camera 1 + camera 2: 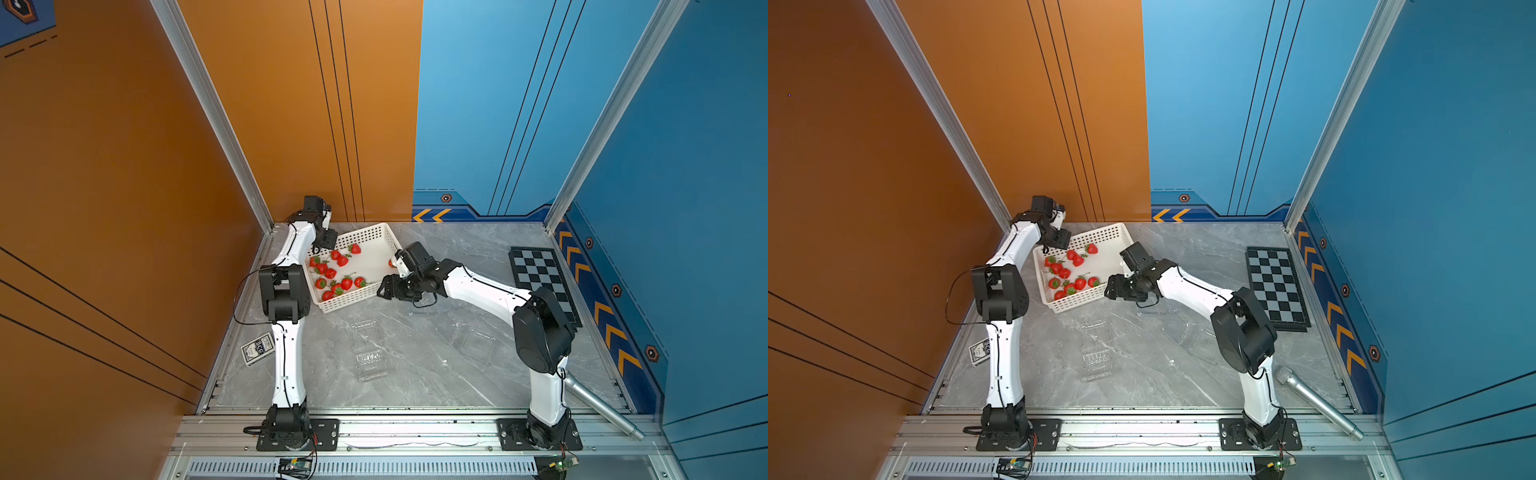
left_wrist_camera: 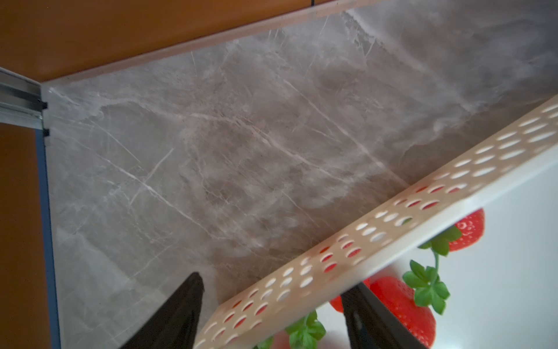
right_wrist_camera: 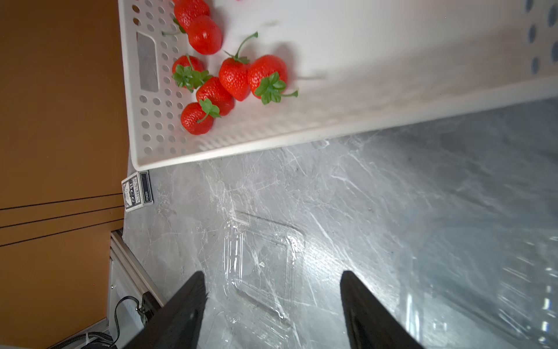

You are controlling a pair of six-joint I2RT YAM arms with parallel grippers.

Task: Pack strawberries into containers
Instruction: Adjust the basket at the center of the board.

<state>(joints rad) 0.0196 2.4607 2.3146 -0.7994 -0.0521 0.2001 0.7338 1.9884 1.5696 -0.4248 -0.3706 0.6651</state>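
Note:
Several red strawberries (image 1: 337, 271) with green caps lie in a white perforated basket (image 1: 353, 300) at the back left of the table. My left gripper (image 1: 322, 246) hangs open at the basket's far left corner. In the left wrist view its jaws (image 2: 274, 282) straddle the basket wall (image 2: 392, 217), with a strawberry (image 2: 401, 305) beside the inner finger. My right gripper (image 1: 381, 290) is open and empty just off the basket's near right corner. Below it lies a clear container (image 3: 262, 266). In both top views two containers (image 1: 370, 351) (image 1: 478, 345) rest open on the table.
A playing-card box (image 1: 257, 349) lies by the left arm. A folded chessboard (image 1: 540, 282) sits at the right wall. A silver microphone (image 1: 598, 405) rests at the front right. Orange and blue walls enclose the marble table (image 1: 415, 382).

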